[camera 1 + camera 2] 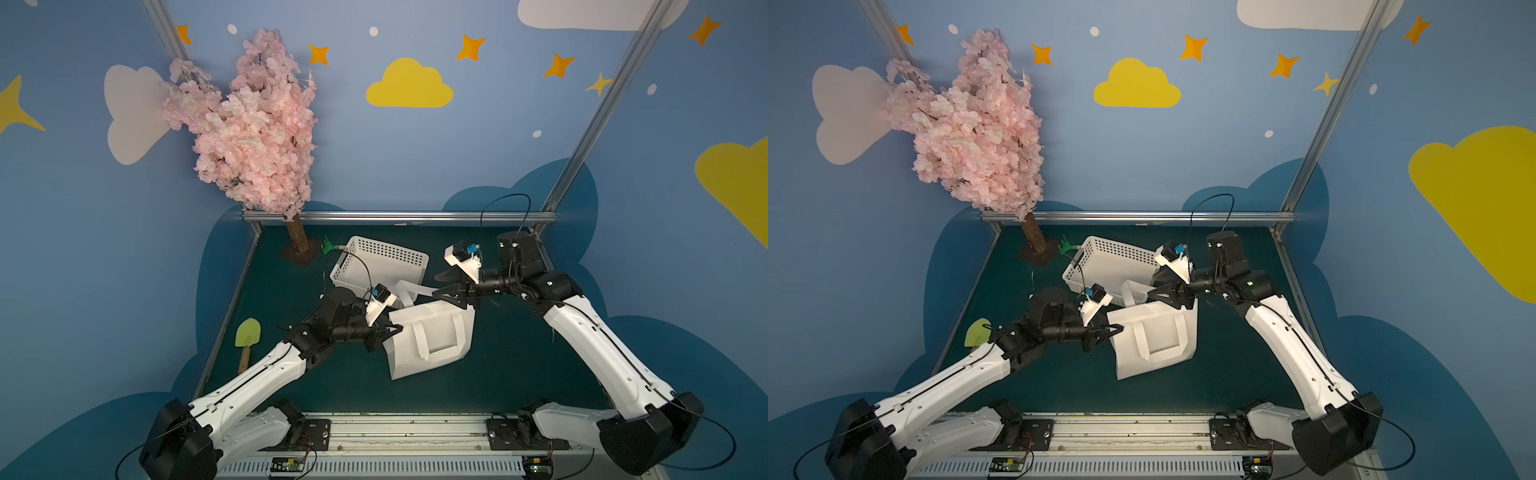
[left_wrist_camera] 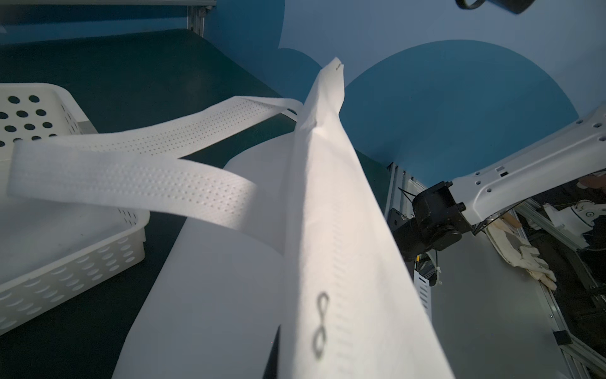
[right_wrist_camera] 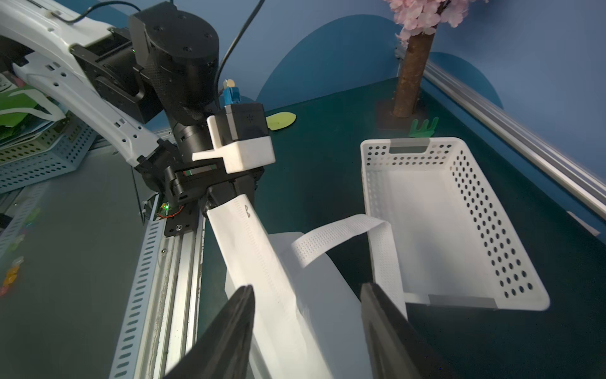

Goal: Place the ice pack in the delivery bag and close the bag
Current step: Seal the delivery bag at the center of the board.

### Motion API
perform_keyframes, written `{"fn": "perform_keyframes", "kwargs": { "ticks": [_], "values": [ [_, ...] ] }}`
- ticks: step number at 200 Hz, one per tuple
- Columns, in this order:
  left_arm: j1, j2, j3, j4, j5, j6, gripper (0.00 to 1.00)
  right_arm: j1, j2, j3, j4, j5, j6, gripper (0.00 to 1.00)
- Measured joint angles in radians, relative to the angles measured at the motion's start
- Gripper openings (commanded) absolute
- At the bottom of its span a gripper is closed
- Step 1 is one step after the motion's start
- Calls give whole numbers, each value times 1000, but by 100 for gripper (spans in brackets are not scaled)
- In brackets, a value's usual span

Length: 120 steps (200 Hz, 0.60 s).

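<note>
Delivery bag (image 1: 432, 332), dark green tabletop (image 1: 519, 374), blue cloud-painted walls (image 1: 415, 158).

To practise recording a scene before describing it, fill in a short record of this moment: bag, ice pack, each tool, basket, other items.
delivery bag: white, on the dark table, the side with a loop handle facing up
ice pack: not visible in any view
left tool: shut on the bag's edge
right tool: open, jaws above the bag's far edge
basket: white, perforated, beyond the bag, nothing seen inside
other items: yellow-green trowel, pink blossom tree, small green rake
</note>
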Motion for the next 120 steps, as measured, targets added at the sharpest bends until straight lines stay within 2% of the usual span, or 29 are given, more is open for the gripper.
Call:
{"fn": "perform_keyframes", "kwargs": {
  "ticks": [41,120],
  "values": [
    [2,4,1,2,16,14,3,99,98,48,-84,0,-75,56],
    [2,6,5,2,26,23,3,179,207,92,-129,1,-129,47]
  ]
}}
